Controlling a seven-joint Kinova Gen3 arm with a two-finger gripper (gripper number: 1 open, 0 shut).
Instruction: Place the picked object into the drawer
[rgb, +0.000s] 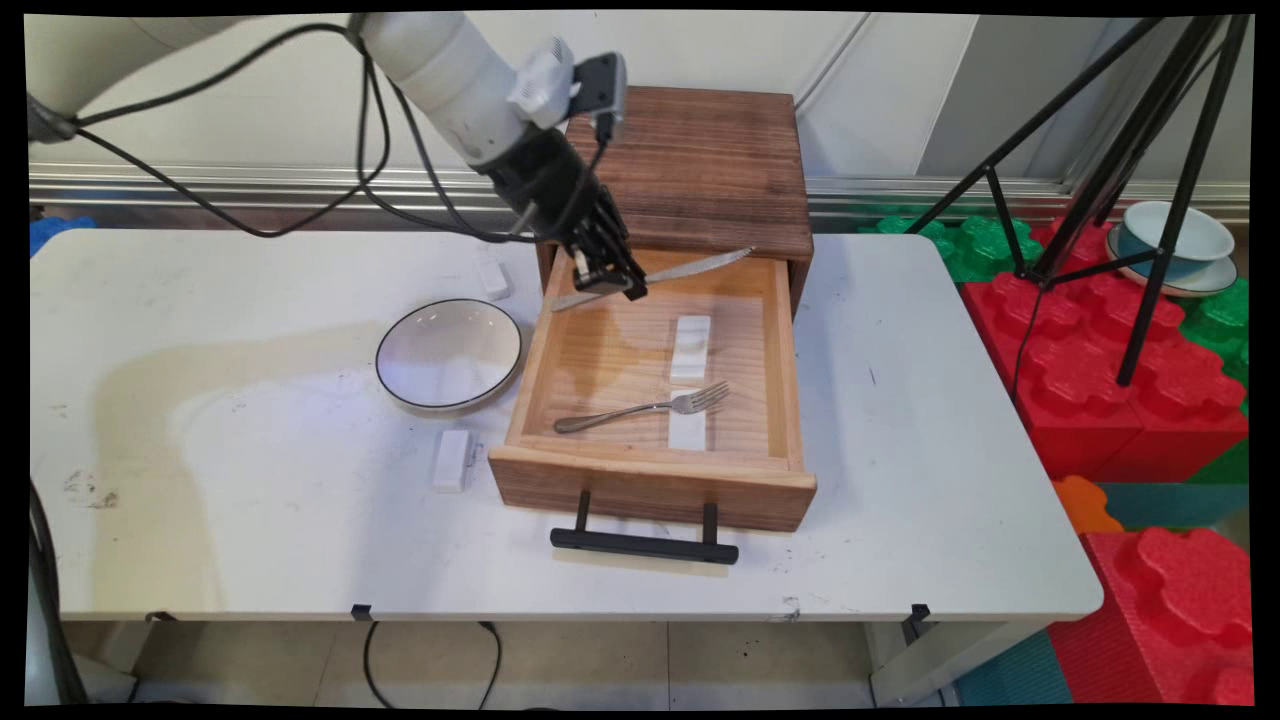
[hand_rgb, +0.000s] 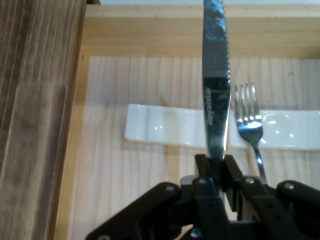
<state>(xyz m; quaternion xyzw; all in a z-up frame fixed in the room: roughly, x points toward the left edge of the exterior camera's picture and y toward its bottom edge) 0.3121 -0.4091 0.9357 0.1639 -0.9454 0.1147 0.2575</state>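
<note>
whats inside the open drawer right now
In the drawer lie a fork and white rests. The claw holds a knife above it. The rear, under the cabinet, is hidden.

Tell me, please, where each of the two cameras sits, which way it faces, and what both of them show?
Main view: fixed above the table's near side, looking down across it to the wall; shows the white arm and its claw over the open drawer.
Hand view: on the hand, looking along the claw into the drawer; its black linkage rises from the bottom edge.
Shared: the knife gripped in the claw, the fork, the white rest.
</note>
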